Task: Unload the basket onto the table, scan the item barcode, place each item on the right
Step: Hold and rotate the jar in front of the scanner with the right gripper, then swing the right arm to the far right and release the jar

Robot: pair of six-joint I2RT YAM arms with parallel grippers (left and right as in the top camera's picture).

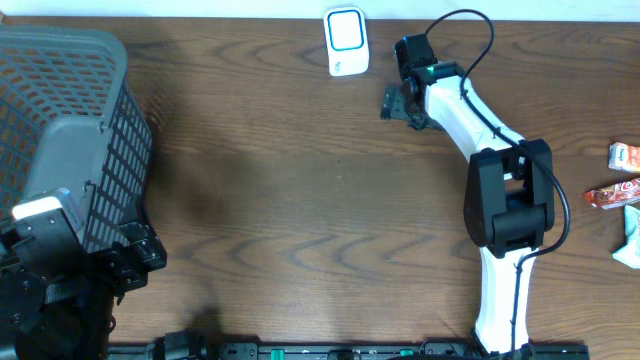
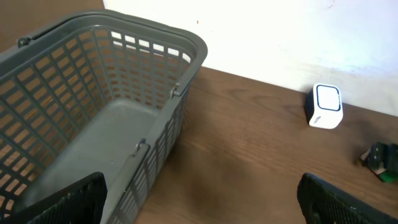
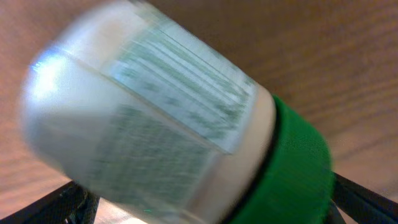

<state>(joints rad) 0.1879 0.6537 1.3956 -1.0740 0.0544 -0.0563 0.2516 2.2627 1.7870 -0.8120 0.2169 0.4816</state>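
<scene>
Basket sits at the left end of the table, left gripper just before its near corner; scanner stands at the far edge, around the middle. Right gripper is just right of it, a bottle between its jaws; packets lie along the right edge, close together.

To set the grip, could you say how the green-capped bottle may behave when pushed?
The bottle looks cylindrical, with a round green cap, so pushed sideways it would probably roll. The sheen on its pale end suggests a smooth, possibly slippery surface.
</scene>
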